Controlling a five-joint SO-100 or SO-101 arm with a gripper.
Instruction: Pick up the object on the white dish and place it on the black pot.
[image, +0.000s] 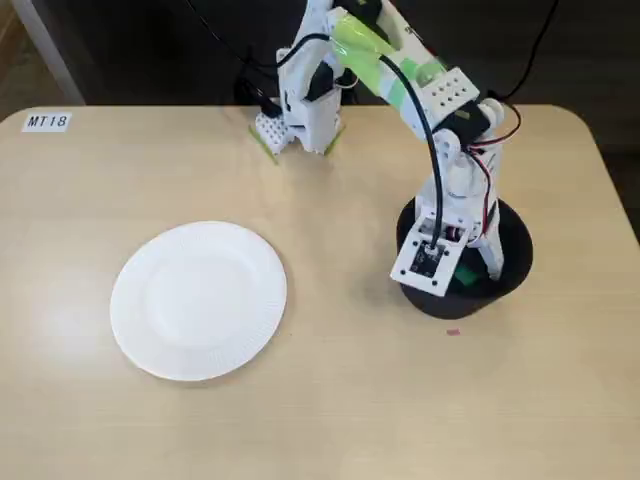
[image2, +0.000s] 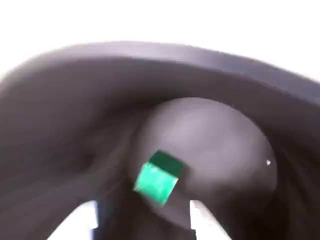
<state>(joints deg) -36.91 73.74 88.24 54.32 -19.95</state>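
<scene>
The end effector is reaching down into the matte black pot near the worktop's right edge. Its white fingertips are standing apart, gripping nothing. The small green cube appears to be lying between and just ahead of them, inside the pot, though blurred. The ribbed white paper dish is sitting empty, well apart, toward the left edge.
</scene>
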